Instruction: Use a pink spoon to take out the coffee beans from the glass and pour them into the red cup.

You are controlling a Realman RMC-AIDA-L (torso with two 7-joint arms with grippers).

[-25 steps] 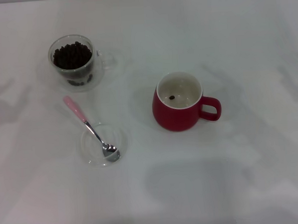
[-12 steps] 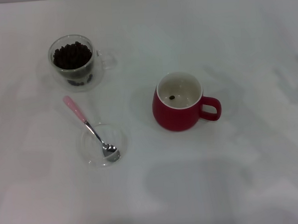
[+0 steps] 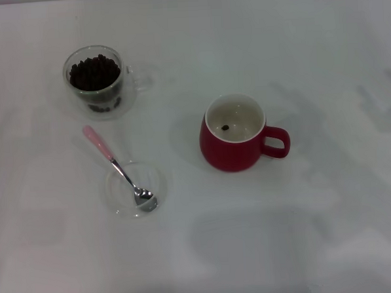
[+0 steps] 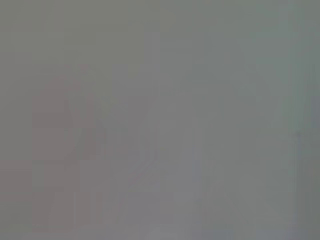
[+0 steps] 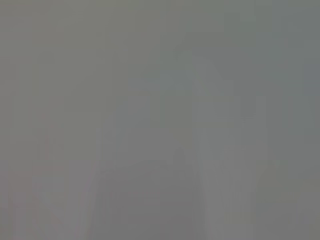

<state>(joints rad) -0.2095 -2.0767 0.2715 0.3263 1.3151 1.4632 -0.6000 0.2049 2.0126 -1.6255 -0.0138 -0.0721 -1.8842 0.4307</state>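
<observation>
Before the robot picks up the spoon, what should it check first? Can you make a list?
1. The pink spoon is free to grab: ok, its bowl rests in the clear dish, handle sticking out.
2. The glass holds the coffee beans: ok, heaped.
3. The red cup is upright: ok, one bean inside.
4. Path from glass to cup is clear: ok.
5. Grippers ready: cannot tell, neither is in view.
</observation>
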